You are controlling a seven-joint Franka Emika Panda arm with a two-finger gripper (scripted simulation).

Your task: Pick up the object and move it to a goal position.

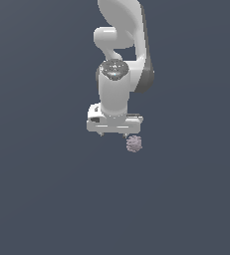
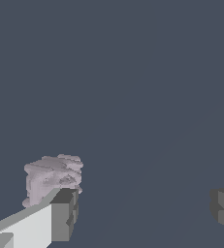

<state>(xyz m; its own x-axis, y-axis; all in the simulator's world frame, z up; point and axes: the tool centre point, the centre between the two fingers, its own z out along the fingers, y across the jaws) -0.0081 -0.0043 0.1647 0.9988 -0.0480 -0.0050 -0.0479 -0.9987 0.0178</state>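
With its jaws spread wide and gripping nothing, the tool (image 1: 114,133) hangs over the table (image 1: 42,199), the object (image 1: 134,143) sitting just outside one fingertip (image 2: 65,213), not between them.

Claw (image 2: 145,213) spread wide, bumpy pinkish-grey object (image 2: 53,177) just behind one dark fingertip (image 2: 65,213).
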